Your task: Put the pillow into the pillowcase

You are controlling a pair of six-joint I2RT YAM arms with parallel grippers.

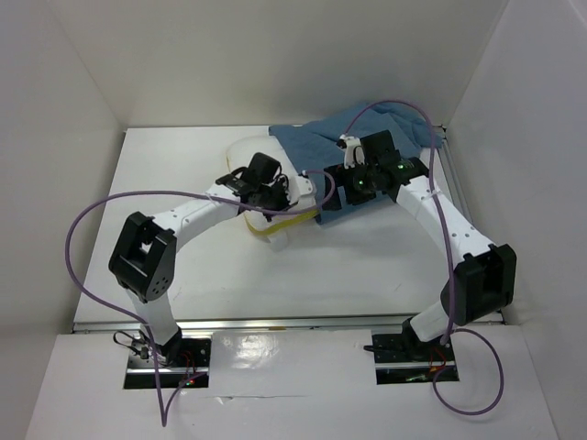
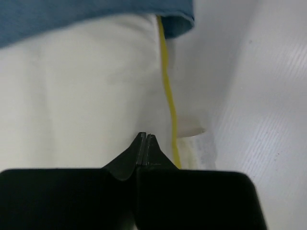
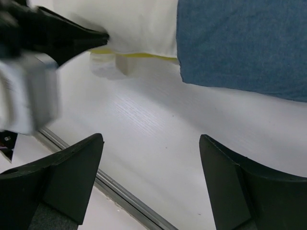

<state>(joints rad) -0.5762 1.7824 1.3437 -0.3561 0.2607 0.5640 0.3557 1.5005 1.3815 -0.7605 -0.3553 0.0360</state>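
The cream-white pillow [image 1: 275, 227] lies mid-table, its right end covered by the dusty-blue pillowcase [image 1: 316, 142], which spreads toward the back right. My left gripper [image 1: 275, 194] moves over the pillow. In the left wrist view the left gripper [image 2: 145, 136] is shut, tips together over the pillow [image 2: 86, 86] beside its yellow edge [image 2: 168, 91], with no cloth showing between them; the pillowcase [image 2: 72, 14] hem lies ahead. My right gripper [image 1: 332, 191] hovers at the pillowcase's near edge. In the right wrist view the right gripper [image 3: 151, 138] stands open over bare table, below pillow [image 3: 139, 24] and pillowcase [image 3: 240, 43].
White walls close in the table [image 1: 183, 183] on the left, back and right. A metal rail [image 3: 120, 189] runs along the near edge. Purple cables [image 1: 92, 211] loop off both arms. A small white tag [image 2: 192, 127] sticks out at the pillow's corner.
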